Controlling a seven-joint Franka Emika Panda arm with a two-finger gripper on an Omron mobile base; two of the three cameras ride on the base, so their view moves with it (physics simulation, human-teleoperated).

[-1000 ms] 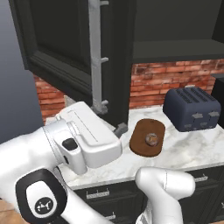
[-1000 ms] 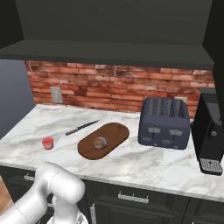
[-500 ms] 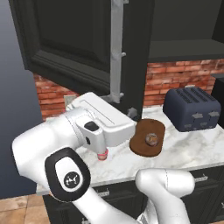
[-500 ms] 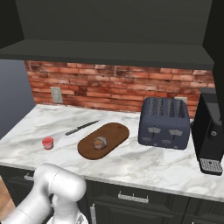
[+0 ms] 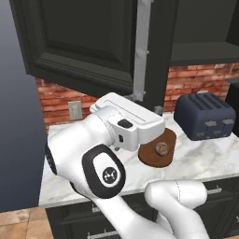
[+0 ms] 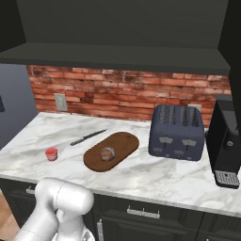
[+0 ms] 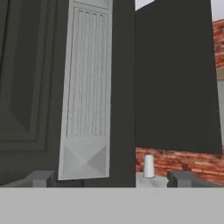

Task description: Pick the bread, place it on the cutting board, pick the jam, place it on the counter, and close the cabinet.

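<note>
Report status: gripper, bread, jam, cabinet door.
Gripper open, empty, at cabinet door by its handle. Bread on cutting board. Jam on counter. Door not yet shut.

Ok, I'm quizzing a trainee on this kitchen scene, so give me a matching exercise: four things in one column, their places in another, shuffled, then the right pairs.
Things:
1. bread
2. jam
3. knife
4. toaster

Places:
A. on the counter, right of the cutting board
B. on the cutting board
C. near the counter's left end, apart from the board
D. lying between the board and the brick wall

Pairs: 1-B, 2-C, 3-D, 4-A
</note>
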